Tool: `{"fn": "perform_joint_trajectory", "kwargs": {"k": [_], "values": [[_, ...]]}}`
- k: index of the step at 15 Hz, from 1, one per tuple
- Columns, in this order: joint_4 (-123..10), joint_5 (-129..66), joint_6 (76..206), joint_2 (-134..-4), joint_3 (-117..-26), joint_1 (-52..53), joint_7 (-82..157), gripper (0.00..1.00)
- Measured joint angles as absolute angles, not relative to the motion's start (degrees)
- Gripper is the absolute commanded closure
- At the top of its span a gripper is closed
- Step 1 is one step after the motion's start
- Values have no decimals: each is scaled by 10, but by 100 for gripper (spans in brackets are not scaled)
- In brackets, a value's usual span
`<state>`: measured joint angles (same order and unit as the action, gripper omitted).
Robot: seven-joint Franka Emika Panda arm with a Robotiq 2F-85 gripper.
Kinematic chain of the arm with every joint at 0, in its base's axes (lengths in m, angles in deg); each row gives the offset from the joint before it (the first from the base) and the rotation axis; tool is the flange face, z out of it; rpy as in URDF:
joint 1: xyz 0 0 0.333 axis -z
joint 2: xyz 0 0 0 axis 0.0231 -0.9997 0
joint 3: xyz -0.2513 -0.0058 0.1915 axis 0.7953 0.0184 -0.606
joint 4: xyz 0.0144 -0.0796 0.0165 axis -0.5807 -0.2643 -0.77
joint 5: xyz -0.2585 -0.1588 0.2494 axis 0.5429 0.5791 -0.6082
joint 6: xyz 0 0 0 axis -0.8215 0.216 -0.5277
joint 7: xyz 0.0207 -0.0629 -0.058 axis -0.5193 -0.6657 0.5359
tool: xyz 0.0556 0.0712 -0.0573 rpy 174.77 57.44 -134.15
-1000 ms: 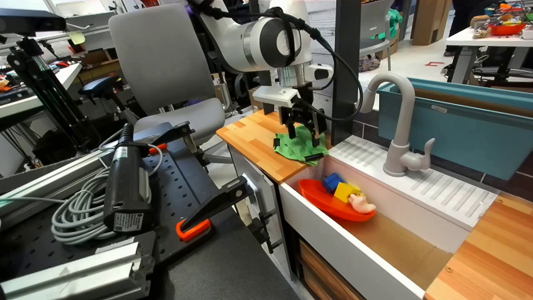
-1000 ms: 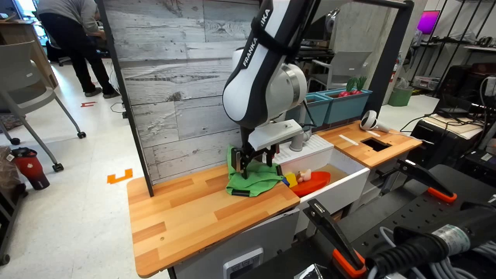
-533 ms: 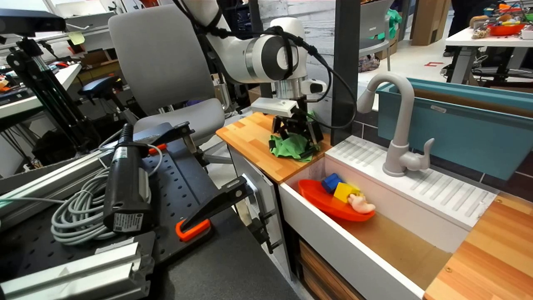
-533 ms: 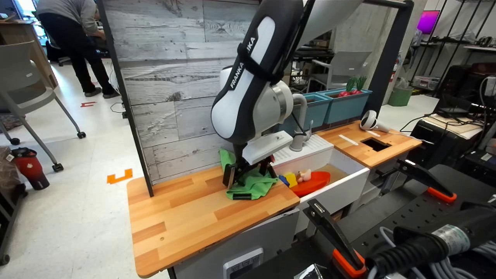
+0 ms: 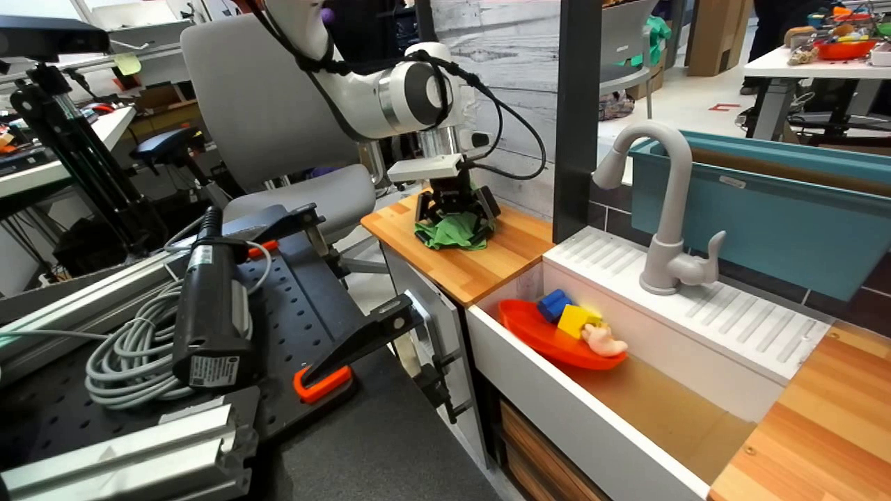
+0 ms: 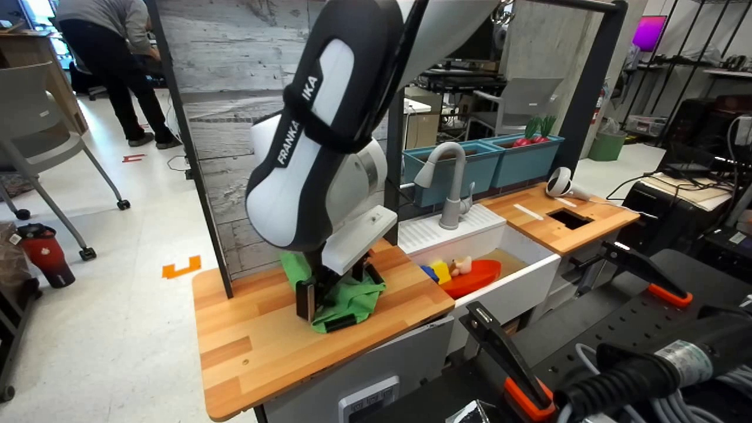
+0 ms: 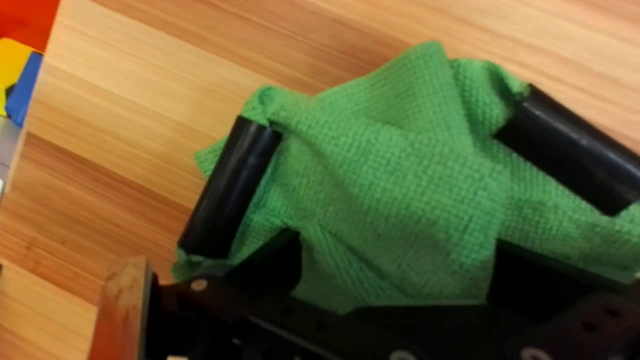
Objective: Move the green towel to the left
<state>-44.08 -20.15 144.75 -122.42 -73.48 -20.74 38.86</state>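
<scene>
Leans the white arm (image 6: 294,200) over the wooden bench (image 6: 264,341) beside the sink (image 6: 511,296). Shows the green towel (image 7: 400,170) rumpled on that bench, beneath the end effector (image 7: 395,255), released and spread wide. Bears black tube-like pieces (image 7: 230,187) near the towel's edges.
</scene>
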Motion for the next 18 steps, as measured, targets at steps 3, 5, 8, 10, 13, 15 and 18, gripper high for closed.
{"fn": "perform_joint_trajectory", "kwargs": {"k": [3,5,8,10,13,15,18], "values": [[-420,-177,1427,-1233,-738,-242,402,0],[-409,-163,1417,-1238,-742,-260,414,0],[-394,-149,1407,-1245,-750,-279,432,0],[-388,-140,1406,-1249,-754,-290,443,0],[-382,-132,1406,-1251,-762,-300,452,0],[-382,-131,1406,-1252,-765,-306,454,0],[-382,-131,1406,-1252,-765,-309,454,0]]}}
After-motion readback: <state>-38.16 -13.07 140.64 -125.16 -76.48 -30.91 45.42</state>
